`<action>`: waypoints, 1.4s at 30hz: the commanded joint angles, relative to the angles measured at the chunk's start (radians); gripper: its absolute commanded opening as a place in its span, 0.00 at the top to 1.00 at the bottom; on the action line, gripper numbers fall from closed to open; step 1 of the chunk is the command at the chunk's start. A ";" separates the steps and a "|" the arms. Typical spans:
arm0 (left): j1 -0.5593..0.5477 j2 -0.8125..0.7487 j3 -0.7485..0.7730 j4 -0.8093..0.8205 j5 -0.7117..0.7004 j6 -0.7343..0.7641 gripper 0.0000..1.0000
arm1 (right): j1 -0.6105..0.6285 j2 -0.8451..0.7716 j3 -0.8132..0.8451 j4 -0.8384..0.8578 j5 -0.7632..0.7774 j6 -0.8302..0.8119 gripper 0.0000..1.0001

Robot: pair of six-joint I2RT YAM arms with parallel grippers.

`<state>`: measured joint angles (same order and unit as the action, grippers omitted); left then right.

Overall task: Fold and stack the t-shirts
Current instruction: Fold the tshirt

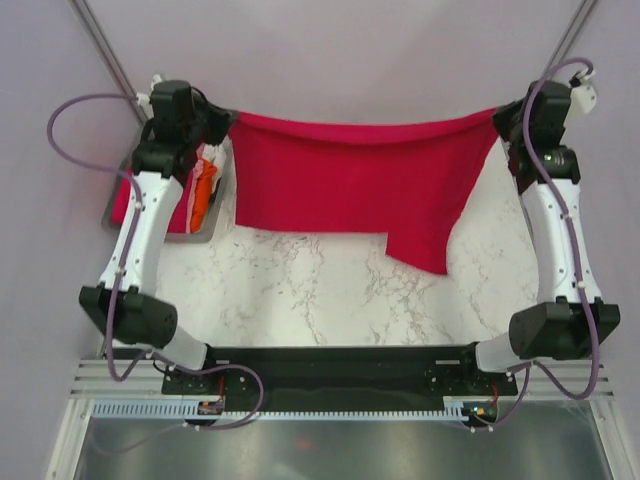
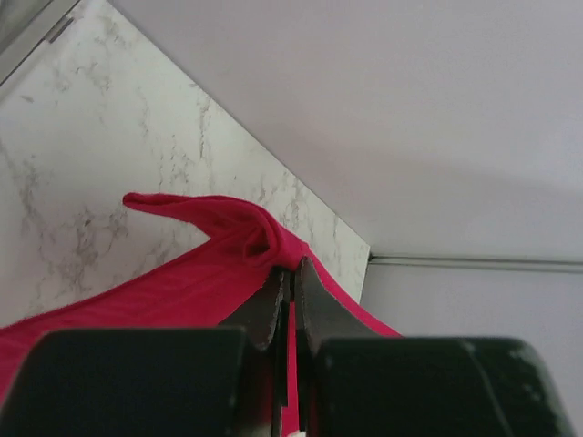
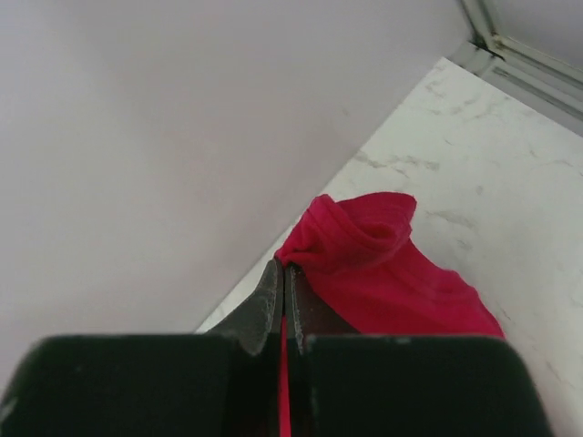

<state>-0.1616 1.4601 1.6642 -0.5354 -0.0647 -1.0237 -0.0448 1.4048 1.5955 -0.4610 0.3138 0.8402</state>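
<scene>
A crimson red t-shirt (image 1: 350,180) hangs stretched across the back of the marble table between both arms, one sleeve or corner drooping at its lower right. My left gripper (image 1: 225,125) is shut on the shirt's left top corner; in the left wrist view the cloth (image 2: 237,237) bunches just past the left gripper (image 2: 291,266). My right gripper (image 1: 503,118) is shut on the right top corner, where red cloth (image 3: 383,255) bulges beyond the right gripper (image 3: 284,266). More t-shirts, magenta-pink (image 1: 128,200) and orange (image 1: 203,190), lie in a bin at the left.
The clear grey plastic bin (image 1: 203,236) sits at the table's left edge under my left arm. Bare marble table (image 1: 300,290) lies in front of the hanging shirt. Pale walls close the back and both sides.
</scene>
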 commanded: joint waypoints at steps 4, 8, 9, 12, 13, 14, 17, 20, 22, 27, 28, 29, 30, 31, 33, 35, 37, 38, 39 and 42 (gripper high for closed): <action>0.091 0.193 0.360 -0.011 0.172 0.039 0.98 | -0.070 0.131 0.299 0.051 -0.212 0.013 1.00; 0.096 0.244 0.382 -0.008 0.178 0.048 0.98 | -0.079 0.175 0.278 0.079 -0.262 0.026 1.00; 0.096 0.250 0.355 -0.006 0.181 0.056 0.98 | -0.081 0.175 0.246 0.094 -0.266 0.030 1.00; 0.096 0.249 0.199 0.060 0.203 0.059 0.98 | -0.084 0.146 0.054 0.179 -0.286 0.045 1.00; 0.094 0.243 0.142 0.093 0.216 0.060 0.98 | -0.087 0.126 -0.001 0.230 -0.291 0.057 1.00; 0.094 0.221 0.085 0.176 0.233 0.056 0.98 | -0.090 0.116 -0.113 0.260 -0.303 0.063 1.00; 0.094 0.172 -0.166 0.323 0.273 0.036 0.98 | -0.099 0.076 -0.309 0.344 -0.297 0.056 1.00; 0.093 0.135 -0.375 0.420 0.261 0.033 0.98 | -0.113 0.046 -0.467 0.383 -0.282 0.045 1.00; 0.093 0.109 -0.510 0.471 0.256 0.031 0.98 | -0.116 0.027 -0.540 0.412 -0.272 0.036 1.00; 0.093 0.080 -0.748 0.586 0.292 0.040 0.98 | -0.116 -0.039 -0.784 0.498 -0.240 0.042 1.00; 0.093 0.066 -0.770 0.594 0.299 0.046 0.98 | -0.116 -0.071 -0.807 0.498 -0.220 0.040 1.00; 0.091 0.056 -0.791 0.595 0.298 0.062 0.98 | -0.116 -0.090 -0.854 0.498 -0.211 0.037 1.00; 0.091 0.040 -0.835 0.595 0.295 0.066 0.98 | -0.116 -0.111 -0.876 0.496 -0.203 0.031 1.00; 0.091 0.007 -0.859 0.595 0.287 0.074 0.98 | -0.116 -0.160 -0.899 0.487 -0.194 0.028 1.00; 0.091 -0.039 -0.926 0.594 0.275 0.086 0.98 | -0.116 -0.246 -0.960 0.463 -0.159 0.020 1.00; 0.091 -0.111 -0.987 0.580 0.258 0.093 0.98 | -0.116 -0.312 -1.014 0.428 -0.127 0.014 1.00; 0.091 -0.176 -1.021 0.568 0.252 0.100 0.98 | -0.116 -0.410 -1.066 0.389 -0.111 0.010 1.00; 0.091 -0.194 -1.058 0.557 0.252 0.105 0.98 | -0.118 -0.441 -1.083 0.377 -0.099 0.007 1.00; 0.091 -0.217 -1.075 0.554 0.252 0.105 0.98 | -0.118 -0.499 -1.097 0.345 -0.087 0.007 1.00; 0.091 -0.285 -1.141 0.542 0.246 0.105 0.98 | -0.118 -0.599 -1.147 0.258 -0.033 0.023 0.99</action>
<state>-0.0738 1.2324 0.5705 -0.0051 0.2100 -0.9668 -0.1555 0.8848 0.4831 -0.1139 0.1799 0.8665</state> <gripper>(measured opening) 0.033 0.011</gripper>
